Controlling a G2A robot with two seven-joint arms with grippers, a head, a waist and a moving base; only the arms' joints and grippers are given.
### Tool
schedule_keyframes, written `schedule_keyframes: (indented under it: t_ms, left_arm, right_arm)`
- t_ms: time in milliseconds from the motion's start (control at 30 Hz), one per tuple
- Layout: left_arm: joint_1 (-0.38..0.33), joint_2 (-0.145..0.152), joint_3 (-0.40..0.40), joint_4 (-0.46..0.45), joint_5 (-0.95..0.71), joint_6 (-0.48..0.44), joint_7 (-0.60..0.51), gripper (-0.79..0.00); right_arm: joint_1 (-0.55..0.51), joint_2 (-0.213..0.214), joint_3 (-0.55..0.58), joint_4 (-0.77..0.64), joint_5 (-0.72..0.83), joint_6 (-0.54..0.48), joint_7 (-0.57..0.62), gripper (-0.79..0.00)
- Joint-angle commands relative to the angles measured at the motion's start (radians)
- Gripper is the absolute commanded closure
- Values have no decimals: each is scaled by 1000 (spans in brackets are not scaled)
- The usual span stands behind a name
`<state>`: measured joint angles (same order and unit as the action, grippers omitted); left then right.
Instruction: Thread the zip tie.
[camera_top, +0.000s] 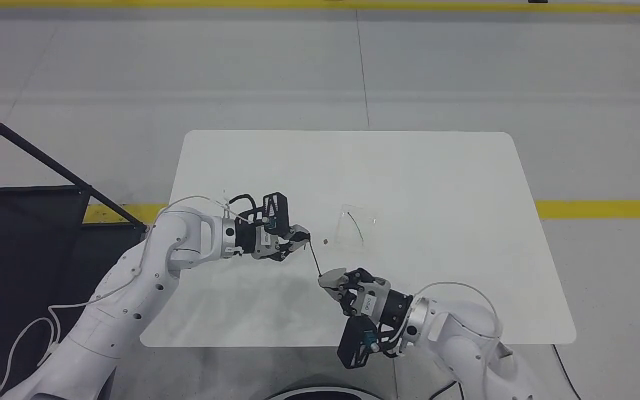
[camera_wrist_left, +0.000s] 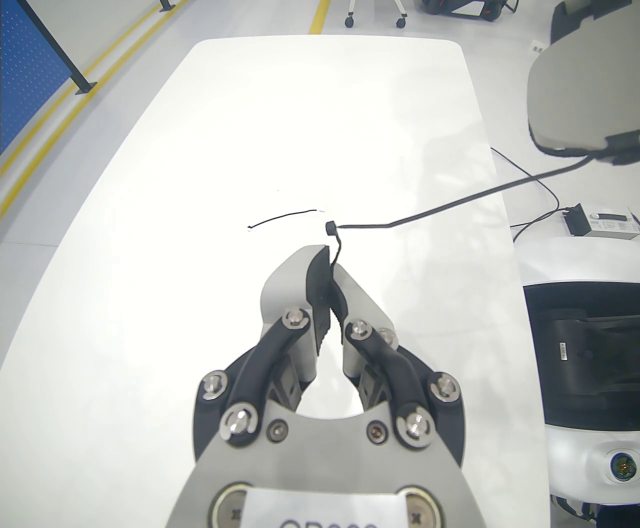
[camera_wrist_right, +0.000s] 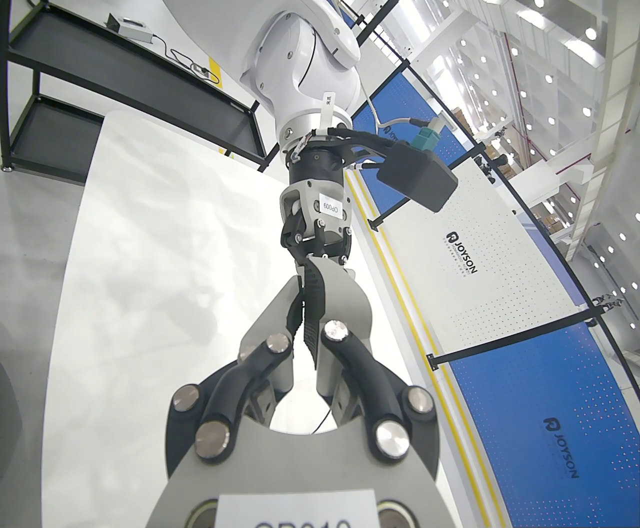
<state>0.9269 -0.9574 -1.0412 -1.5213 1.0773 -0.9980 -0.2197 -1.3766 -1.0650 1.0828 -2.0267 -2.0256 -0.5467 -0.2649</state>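
A black zip tie (camera_top: 315, 258) hangs in the air over the white table (camera_top: 450, 180), stretched between both grippers. My left gripper (camera_top: 298, 240) is shut on it close to its head (camera_wrist_left: 330, 228), which sticks out just past the fingertips (camera_wrist_left: 320, 260). From the head a strap section (camera_wrist_left: 450, 205) runs off toward my right gripper (camera_top: 328, 279), nearer the table's front edge. In the right wrist view the right gripper (camera_wrist_right: 303, 292) is shut on the strap. The left gripper (camera_wrist_right: 312, 250) faces it nose to nose, with a clear gap between them.
A second thin strand (camera_top: 352, 222), like a loose tie, lies on the table just beyond the grippers, also seen as a dark curved line (camera_wrist_left: 282, 218). A black shelf rack (camera_wrist_right: 125, 90) and blue panels (camera_wrist_right: 525, 400) stand off the table's left side.
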Motion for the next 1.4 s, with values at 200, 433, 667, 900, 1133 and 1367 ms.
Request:
schedule_keyframes:
  t_ms: [200, 433, 667, 900, 1133, 1367]
  left_arm:
    - [0, 0, 0, 0, 0, 0, 0, 0]
    - [0, 0, 0, 0, 0, 0, 0, 0]
    - [0, 0, 0, 0, 0, 0, 0, 0]
    - [0, 0, 0, 0, 0, 0, 0, 0]
    - [13, -1, 1, -20, 25, 39, -2, 0]
    - [34, 0, -4, -45, 72, 67, 28, 0]
  right_arm:
    - [12, -2, -9, 6, 10, 1, 11, 0]
    - [12, -2, -8, 8, 15, 14, 6, 0]
    - [10, -1, -7, 7, 16, 18, 5, 0]
    - [18, -2, -12, 12, 22, 12, 12, 0]
    - [26, -4, -18, 15, 28, 13, 25, 0]
    - [28, -4, -17, 17, 39, 14, 34, 0]
